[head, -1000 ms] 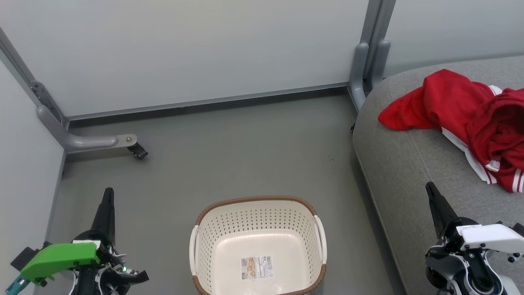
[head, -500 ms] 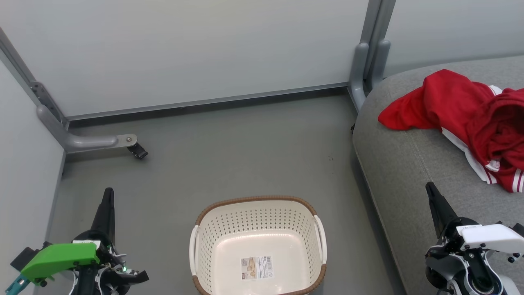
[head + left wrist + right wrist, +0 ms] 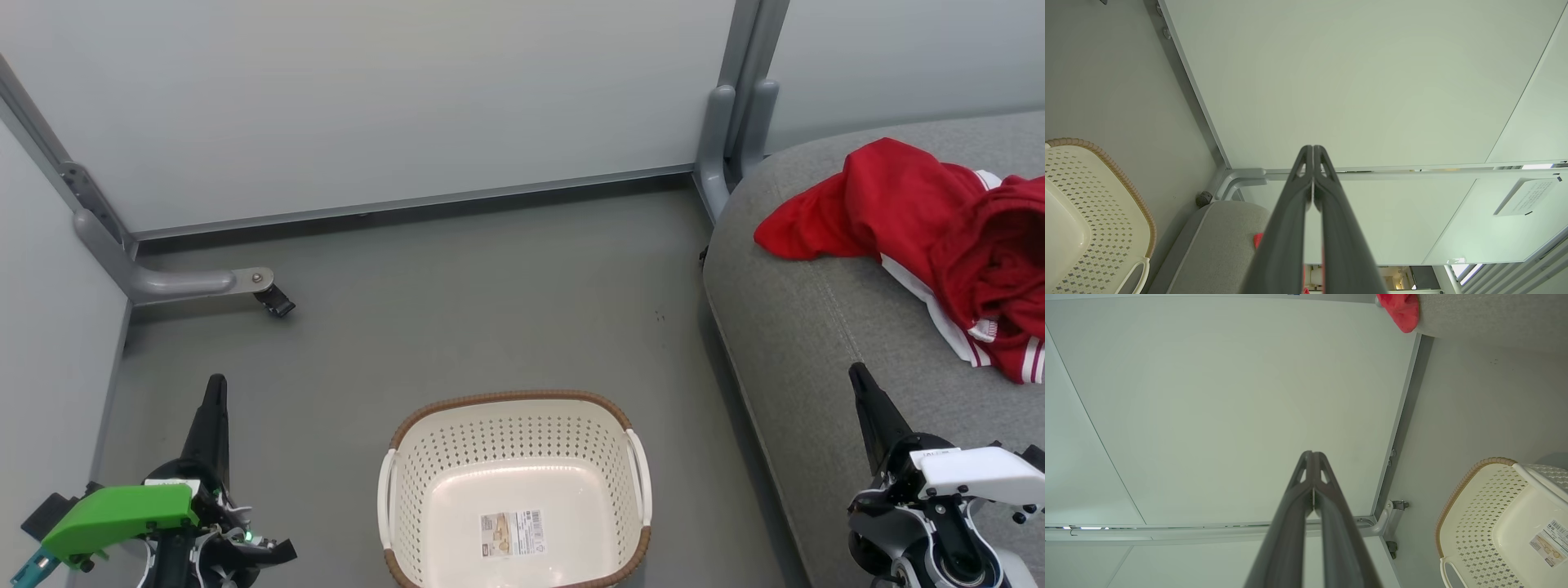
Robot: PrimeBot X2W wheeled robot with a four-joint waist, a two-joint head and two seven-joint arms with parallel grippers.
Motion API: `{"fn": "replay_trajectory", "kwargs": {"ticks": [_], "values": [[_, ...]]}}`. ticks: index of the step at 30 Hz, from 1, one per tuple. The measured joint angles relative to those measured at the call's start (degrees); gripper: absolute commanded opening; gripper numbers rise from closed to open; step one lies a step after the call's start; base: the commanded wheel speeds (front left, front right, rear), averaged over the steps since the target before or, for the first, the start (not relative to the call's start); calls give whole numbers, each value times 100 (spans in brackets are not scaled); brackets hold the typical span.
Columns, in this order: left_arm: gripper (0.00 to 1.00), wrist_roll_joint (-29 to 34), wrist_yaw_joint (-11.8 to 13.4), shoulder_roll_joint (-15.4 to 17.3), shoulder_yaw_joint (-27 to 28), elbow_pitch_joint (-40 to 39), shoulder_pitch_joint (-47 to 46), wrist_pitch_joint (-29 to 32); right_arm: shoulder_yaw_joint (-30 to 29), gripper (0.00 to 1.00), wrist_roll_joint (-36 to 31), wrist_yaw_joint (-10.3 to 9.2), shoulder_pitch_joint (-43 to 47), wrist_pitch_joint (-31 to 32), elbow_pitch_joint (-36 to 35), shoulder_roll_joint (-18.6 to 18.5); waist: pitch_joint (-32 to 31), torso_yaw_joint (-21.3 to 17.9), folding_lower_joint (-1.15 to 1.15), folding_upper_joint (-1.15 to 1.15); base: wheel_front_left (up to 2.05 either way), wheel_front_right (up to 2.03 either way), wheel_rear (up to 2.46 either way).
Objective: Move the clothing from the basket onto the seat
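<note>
Nothing moved, clothing (image 3: 939, 229) heaped on seat (image 3: 816, 343)

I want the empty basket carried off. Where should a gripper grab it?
Take the right side handle, coming down from above. It bows out from the basket wall, leaving a slot for a finger, and the basket stands upright, open on top.

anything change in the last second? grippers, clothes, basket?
Nothing visibly changed. The left gripper and right gripper stay shut and parked low, holding nothing. The clothing still lies on the seat, and the basket sits empty on the floor.
</note>
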Motion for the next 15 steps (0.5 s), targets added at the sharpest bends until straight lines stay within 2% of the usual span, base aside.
{"fn": "replay_trajectory", "kwargs": {"ticks": [15], "values": [[0,31,0,-19,19,1,0,25,-19,0,-14,0,-2,20,1,12,0,0,0,0,0,0,0]]}}
